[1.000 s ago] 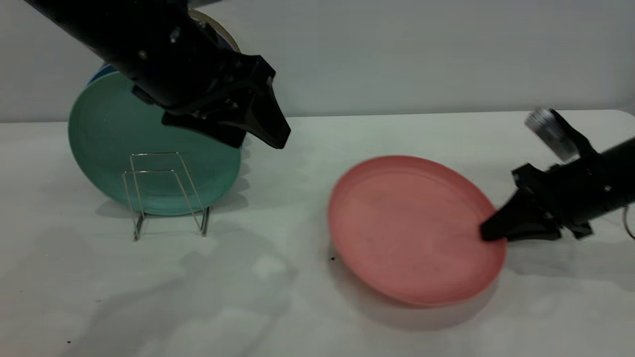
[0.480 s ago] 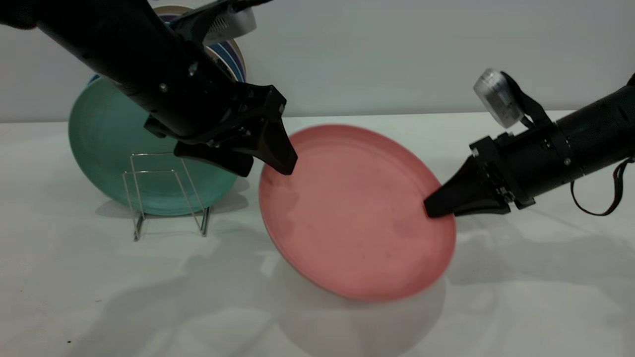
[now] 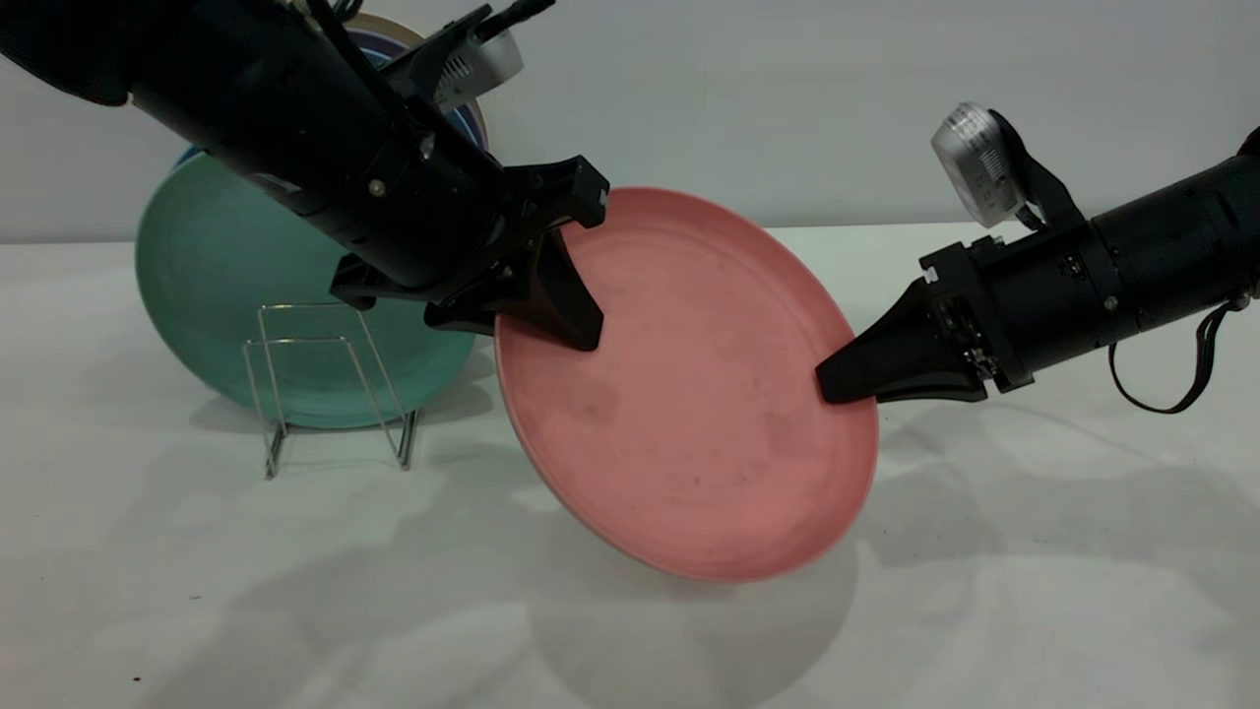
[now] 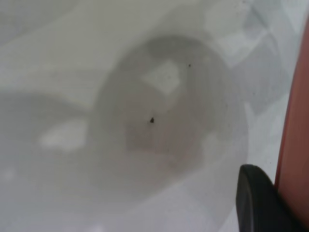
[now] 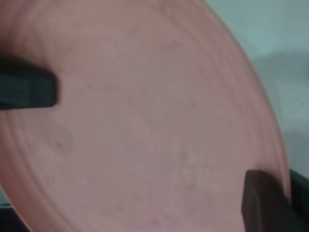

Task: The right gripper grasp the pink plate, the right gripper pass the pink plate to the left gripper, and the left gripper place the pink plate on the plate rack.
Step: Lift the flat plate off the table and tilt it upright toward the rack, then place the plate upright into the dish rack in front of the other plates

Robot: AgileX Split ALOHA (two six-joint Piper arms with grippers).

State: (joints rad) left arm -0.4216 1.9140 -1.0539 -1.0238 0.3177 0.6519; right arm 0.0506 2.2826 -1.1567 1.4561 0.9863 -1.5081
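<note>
White table (image 3: 197, 591), grey wall behind. Pink plate (image 3: 689, 414) held tilted in air above table, between both arms. Right gripper (image 3: 837, 379) clamped on plate's right rim. Left gripper (image 3: 576, 330) at upper-left rim, one finger on plate's front face; closed or not, cannot tell. Plate rack (image 3: 330, 389) well to left, w/ teal-green plate (image 3: 217, 295) standing behind front wire loops.

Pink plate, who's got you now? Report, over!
Right gripper shut on round salmon-pink plastic plate, airborne, tilted. Left gripper at opposite rim, grip unclear. Teal-green plate occupies silver wire rack.
</note>
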